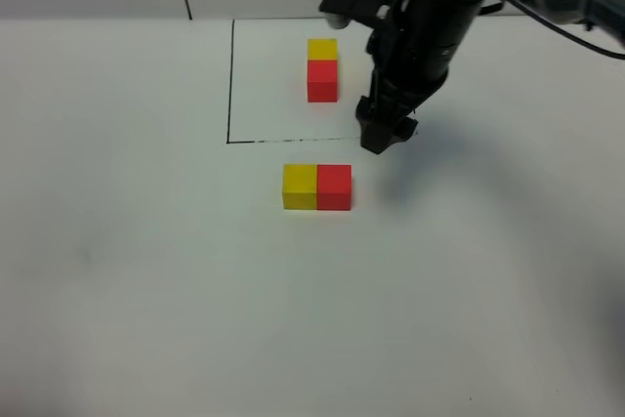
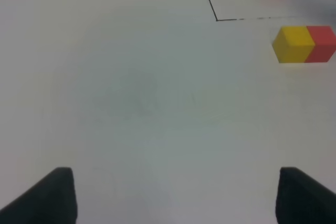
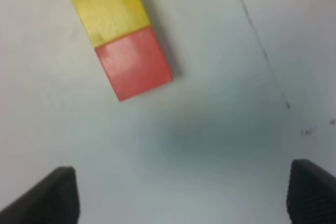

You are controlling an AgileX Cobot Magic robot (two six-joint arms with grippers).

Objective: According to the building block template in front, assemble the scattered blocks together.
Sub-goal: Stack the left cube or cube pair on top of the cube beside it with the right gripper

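Right arm slants down from the rear; right gripper spread, empty, over counter just right of the touching scattered blocks; left gripper spread, empty.

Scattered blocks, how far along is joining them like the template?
Done: yellow block and red block sit touching, outside the frame. In hand: nothing; right hand hangs open beside them, left hand open too. Left: perhaps turning the pair to match the template.

Yellow block and red block; template yellow and red, thin black frame, white table.
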